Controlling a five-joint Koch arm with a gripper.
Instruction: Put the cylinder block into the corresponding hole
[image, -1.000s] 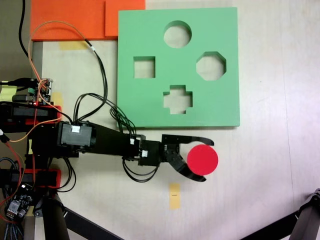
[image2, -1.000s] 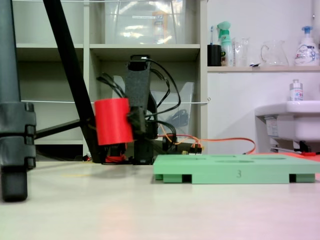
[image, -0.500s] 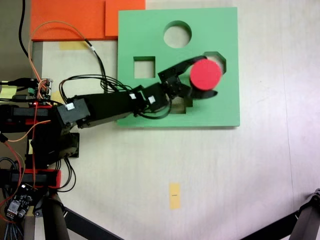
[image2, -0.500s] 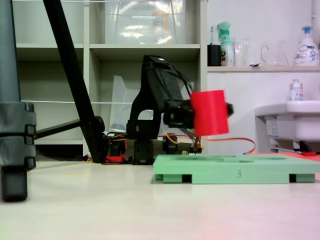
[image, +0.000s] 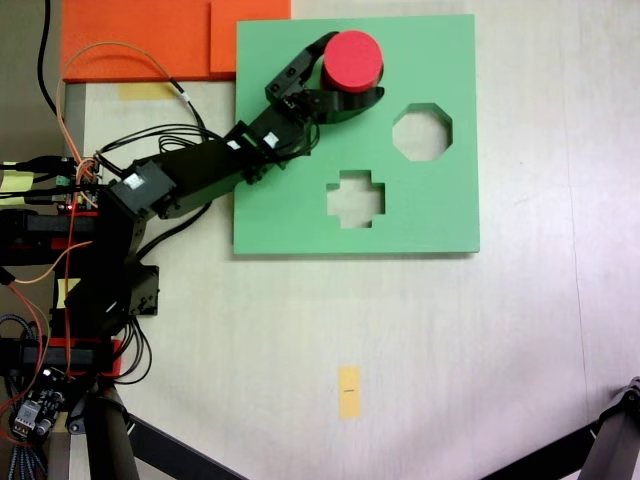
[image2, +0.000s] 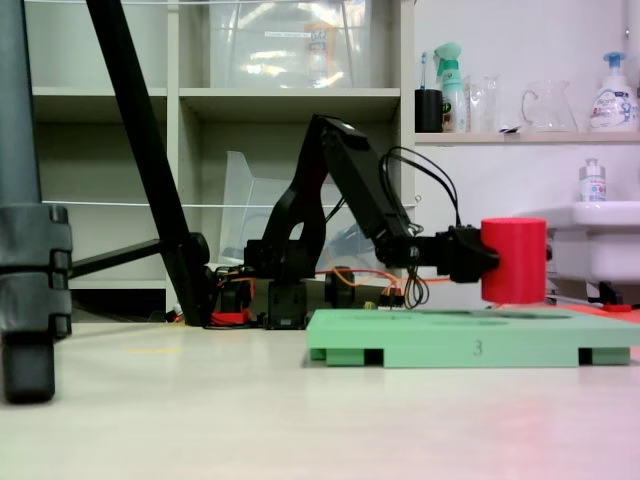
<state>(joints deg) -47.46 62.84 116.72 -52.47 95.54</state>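
Pale table (image: 480, 350) carries a square green foam board (image: 420, 215) stamped "3"; black jaws pinch the short red foam cylinder (image: 352, 60) upright just above its far circular cut-out.

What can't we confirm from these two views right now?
- Round hole: from above, the red cylinder and claw cover it, so alignment cannot be checked.
- Square hole: from above, the arm hides it.
- Cylinder's bottom edge against the green board: the side view is too low and soft to show a gap or contact.
- Claw's far finger: the cylinder blocks it in the side view.
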